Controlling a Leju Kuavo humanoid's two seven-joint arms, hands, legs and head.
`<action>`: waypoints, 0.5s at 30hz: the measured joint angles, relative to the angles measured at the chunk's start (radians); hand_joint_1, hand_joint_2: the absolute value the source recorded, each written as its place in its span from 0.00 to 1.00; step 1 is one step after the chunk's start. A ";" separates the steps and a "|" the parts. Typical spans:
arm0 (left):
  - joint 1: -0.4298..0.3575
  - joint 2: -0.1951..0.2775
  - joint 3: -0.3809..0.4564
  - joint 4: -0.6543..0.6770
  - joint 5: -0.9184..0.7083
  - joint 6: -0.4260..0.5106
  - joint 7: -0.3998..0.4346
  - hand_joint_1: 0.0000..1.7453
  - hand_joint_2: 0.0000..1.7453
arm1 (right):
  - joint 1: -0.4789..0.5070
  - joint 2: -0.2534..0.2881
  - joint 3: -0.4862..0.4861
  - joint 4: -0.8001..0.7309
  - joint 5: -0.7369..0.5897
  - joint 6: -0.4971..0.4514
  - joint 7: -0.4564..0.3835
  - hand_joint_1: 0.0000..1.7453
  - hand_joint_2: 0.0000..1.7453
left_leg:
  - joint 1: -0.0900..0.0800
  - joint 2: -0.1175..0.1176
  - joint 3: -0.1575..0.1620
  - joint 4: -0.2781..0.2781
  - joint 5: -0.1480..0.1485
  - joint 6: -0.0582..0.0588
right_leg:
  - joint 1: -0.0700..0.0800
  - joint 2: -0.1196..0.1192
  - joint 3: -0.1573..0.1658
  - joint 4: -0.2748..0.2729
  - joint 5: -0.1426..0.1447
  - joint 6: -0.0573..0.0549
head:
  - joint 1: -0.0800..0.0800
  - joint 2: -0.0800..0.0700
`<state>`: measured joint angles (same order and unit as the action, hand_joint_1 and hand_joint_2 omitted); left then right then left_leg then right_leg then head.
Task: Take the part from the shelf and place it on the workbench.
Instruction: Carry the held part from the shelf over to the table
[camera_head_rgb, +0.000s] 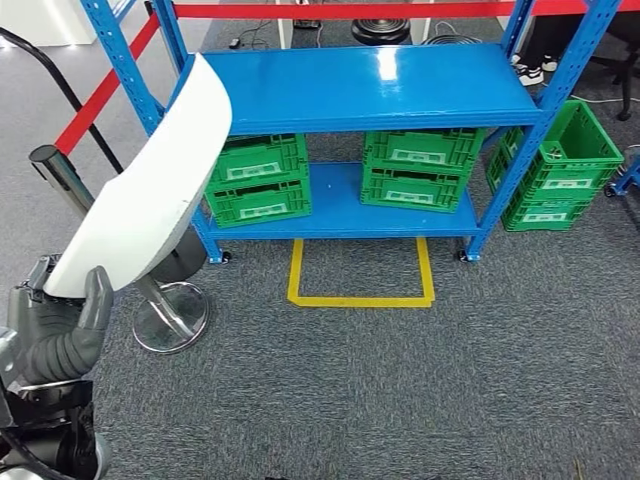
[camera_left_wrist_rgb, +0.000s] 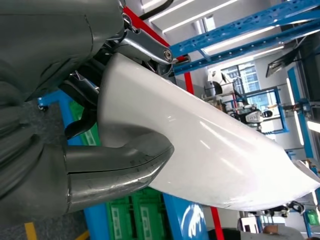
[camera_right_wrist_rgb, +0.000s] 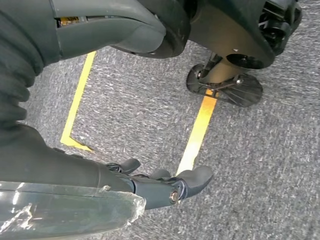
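Observation:
A long, curved, glossy white part (camera_head_rgb: 143, 190) rises tilted from lower left toward the blue shelf (camera_head_rgb: 362, 85). My left hand (camera_head_rgb: 72, 330) grips its lower end, thumb wrapped over the edge. In the left wrist view the thumb (camera_left_wrist_rgb: 113, 170) presses on the white part (camera_left_wrist_rgb: 196, 145) and the darker fingers clamp it from the other side. My right hand (camera_right_wrist_rgb: 113, 185) hangs over grey carpet, its fingers (camera_right_wrist_rgb: 188, 180) stretched out apart from the thumb, with nothing in them.
The shelf's top board is bare; green crates (camera_head_rgb: 260, 180) (camera_head_rgb: 415, 165) sit on its lower board, and another crate (camera_head_rgb: 562, 170) stands to its right. A yellow floor outline (camera_head_rgb: 361, 270) lies before the shelf. A chrome-based stand (camera_head_rgb: 170, 315) is close to my left.

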<state>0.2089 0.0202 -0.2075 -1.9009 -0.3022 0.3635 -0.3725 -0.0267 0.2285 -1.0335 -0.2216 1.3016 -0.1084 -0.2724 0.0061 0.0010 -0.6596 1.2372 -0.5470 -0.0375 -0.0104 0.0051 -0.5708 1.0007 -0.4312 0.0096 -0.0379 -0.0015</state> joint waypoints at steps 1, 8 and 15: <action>0.000 0.000 0.000 0.000 0.000 0.000 0.000 0.96 1.00 | 0.000 0.000 0.000 0.000 0.000 0.000 0.000 0.00 1.00 | 0.001 0.000 0.038 -0.066 0.034 0.001 | -0.001 0.000 -0.001 0.000 0.002 0.003 | 0.000 0.000; 0.002 -0.002 0.000 0.000 0.000 0.000 0.000 0.96 1.00 | 0.000 0.000 -0.001 0.000 0.000 0.000 0.000 0.00 1.00 | -0.002 -0.003 0.129 -0.266 0.100 0.037 | 0.000 0.001 -0.023 0.011 0.009 0.041 | -0.001 0.000; 0.002 -0.005 0.000 0.000 -0.008 -0.002 0.000 0.96 1.00 | 0.001 -0.001 -0.003 0.000 0.000 0.001 0.000 0.00 1.00 | -0.006 -0.001 0.116 -0.268 0.114 0.060 | 0.000 0.000 -0.127 0.274 -0.109 0.050 | 0.009 0.000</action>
<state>0.2110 0.0150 -0.2070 -1.9009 -0.3097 0.3615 -0.3725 -0.0253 0.2276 -1.0364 -0.2216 1.3017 -0.1073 -0.2726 0.0003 -0.0001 -0.5434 0.9688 -0.4334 0.0229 -0.0102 0.0055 -0.6973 1.2751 -0.5402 0.0596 -0.0288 -0.0015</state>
